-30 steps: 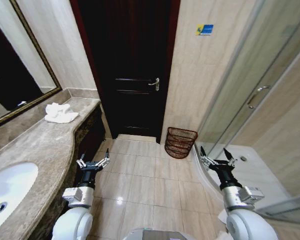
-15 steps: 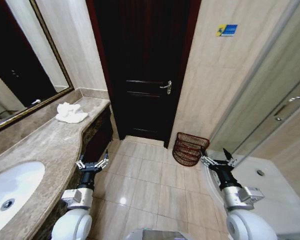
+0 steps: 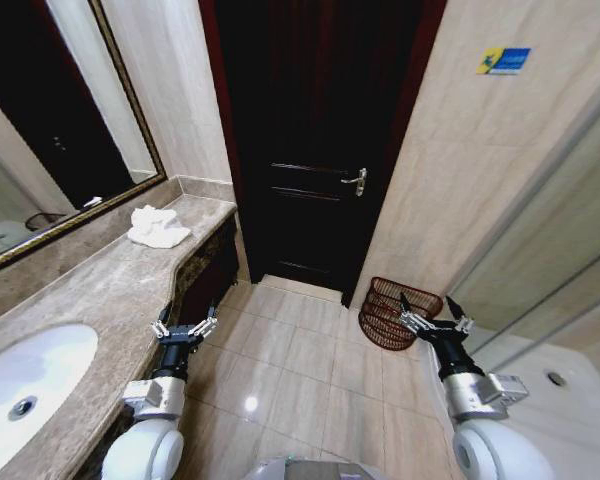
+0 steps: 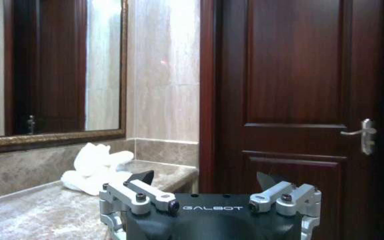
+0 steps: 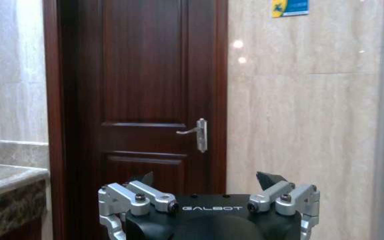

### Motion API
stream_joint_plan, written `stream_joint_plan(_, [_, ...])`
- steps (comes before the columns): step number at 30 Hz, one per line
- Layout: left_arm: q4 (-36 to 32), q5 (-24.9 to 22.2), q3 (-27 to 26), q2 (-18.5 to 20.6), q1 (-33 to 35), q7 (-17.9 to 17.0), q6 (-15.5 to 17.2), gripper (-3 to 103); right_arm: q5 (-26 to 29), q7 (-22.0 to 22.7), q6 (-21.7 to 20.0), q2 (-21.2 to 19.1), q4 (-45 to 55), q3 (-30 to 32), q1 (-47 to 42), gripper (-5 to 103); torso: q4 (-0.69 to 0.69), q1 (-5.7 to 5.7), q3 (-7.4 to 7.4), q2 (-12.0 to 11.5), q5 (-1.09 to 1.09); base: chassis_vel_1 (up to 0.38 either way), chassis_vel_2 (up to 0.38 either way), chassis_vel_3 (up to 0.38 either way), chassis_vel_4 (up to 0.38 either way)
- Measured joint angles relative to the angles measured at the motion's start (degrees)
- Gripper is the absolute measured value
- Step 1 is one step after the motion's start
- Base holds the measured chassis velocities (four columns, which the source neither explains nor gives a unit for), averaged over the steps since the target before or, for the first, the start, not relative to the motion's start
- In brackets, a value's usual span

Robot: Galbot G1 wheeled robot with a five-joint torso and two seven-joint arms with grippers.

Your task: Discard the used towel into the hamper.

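Observation:
A crumpled white towel [image 3: 158, 227] lies at the far end of the marble counter, below the mirror; it also sits on the counter in the left wrist view [image 4: 93, 167]. The hamper [image 3: 399, 312], a dark reddish-brown slatted basket, stands on the floor by the wall right of the door. My left gripper [image 3: 185, 328] hangs open beside the counter's front, well short of the towel. My right gripper [image 3: 432, 320] is open and empty, held well above and short of the hamper. Both sets of open jaws point toward the door [image 4: 205, 181] [image 5: 205, 180].
A dark wooden door [image 3: 315, 140] with a lever handle [image 3: 357, 181] faces me. The marble counter [image 3: 90, 300] with a white sink [image 3: 25, 375] runs along my left under a framed mirror. A glass shower screen [image 3: 540, 290] stands at the right. Tiled floor [image 3: 300, 370] lies between.
The whole picture has shifted rightward and down, so the camera has turned left. Towel, door and hamper sit further right in view. Both grippers stay open and parked.

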Motion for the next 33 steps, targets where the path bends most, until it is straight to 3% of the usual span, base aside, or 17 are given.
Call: stream_joint_plan(33, [0.5, 1.2, 0.4, -0.9, 0.0, 0.2, -0.7, 100, 0.5, 0.0, 0.2, -0.2, -0.1, 0.2, 0.4, 100, 0.00, 0.00, 0.00, 0.0, 0.03, -0.052, 0.142, 0.140, -0.051])
